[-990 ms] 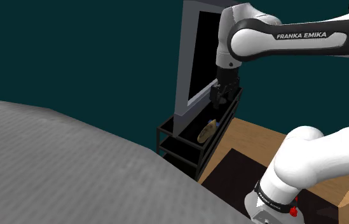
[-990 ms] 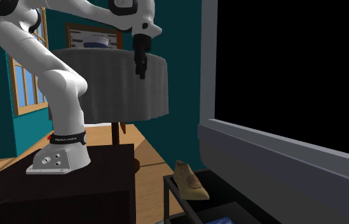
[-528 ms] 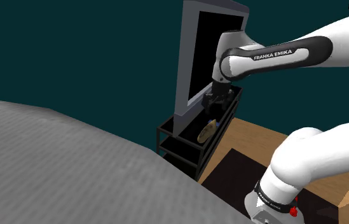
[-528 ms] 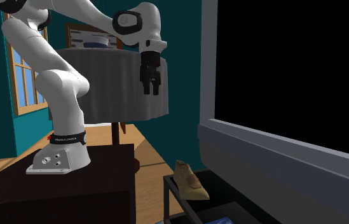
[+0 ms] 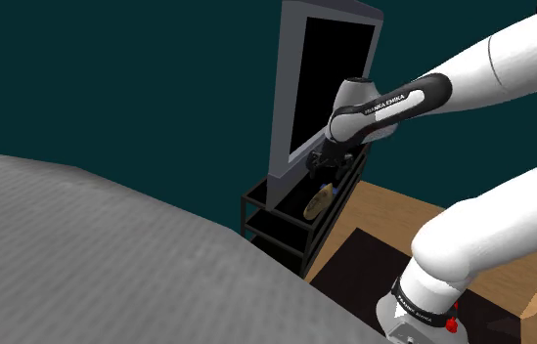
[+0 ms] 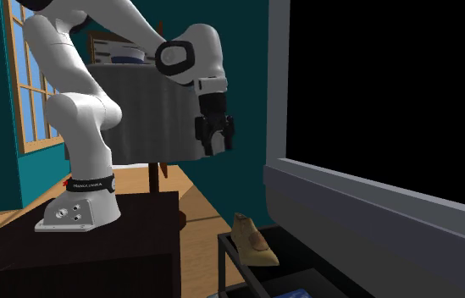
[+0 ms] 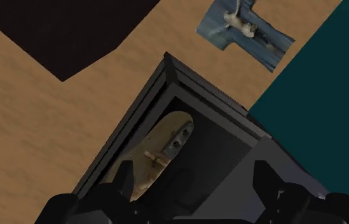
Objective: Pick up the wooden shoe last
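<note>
Hovering over the shoe last, the gripper is shown spread wide; the rack rim may be struck if descent is misaligned.

The white arm stretched toward eight o'clock in the shoulder view. Its black hand pointed down, fingers spread apart, gripping nothing.

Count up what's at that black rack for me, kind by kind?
Rack: 1, black
Shoe last: 1, tan, lying on the top shelf
Screen: 1
Gripper: 1, open, above the last
Blue item: 1
Total: 5
</note>
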{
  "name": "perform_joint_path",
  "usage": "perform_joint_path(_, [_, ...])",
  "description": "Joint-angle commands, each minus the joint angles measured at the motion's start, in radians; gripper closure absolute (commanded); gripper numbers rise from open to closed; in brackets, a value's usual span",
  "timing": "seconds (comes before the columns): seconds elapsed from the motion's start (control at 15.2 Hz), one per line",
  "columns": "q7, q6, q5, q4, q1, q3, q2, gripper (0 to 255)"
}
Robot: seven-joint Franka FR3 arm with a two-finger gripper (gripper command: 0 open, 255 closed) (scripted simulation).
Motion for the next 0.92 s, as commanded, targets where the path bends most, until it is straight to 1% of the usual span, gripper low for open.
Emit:
perform_joint_path(0.0, [0.037, 0.112, 0.011, -0.005, -0.024, -0.018, 0.075, 0])
perform_joint_path(0.2, [0.084, 0.266, 0.042, -0.004, -0.048, -0.045, 0.187, 0])
perform_joint_path(0.33, [0.104, 0.365, 0.080, 0.003, -0.054, -0.067, 0.267, 0])
perform_joint_path(0.46, [0.103, 0.461, 0.145, 0.016, -0.050, -0.092, 0.349, 0])
perform_joint_path(0.53, [0.089, 0.507, 0.196, 0.025, -0.043, -0.106, 0.392, 0])
perform_joint_path(0.59, [0.059, 0.550, 0.265, 0.036, -0.035, -0.117, 0.435, 0])
perform_joint_path(0.66, [0.010, 0.589, 0.361, 0.051, -0.028, -0.121, 0.479, 0])
perform_joint_path(0.73, [-0.061, 0.624, 0.483, 0.071, -0.034, -0.108, 0.524, 0])
perform_joint_path(0.79, [-0.147, 0.654, 0.621, 0.097, -0.061, -0.072, 0.569, 0])
perform_joint_path(0.86, [-0.239, 0.682, 0.760, 0.128, -0.108, -0.017, 0.614, 0])
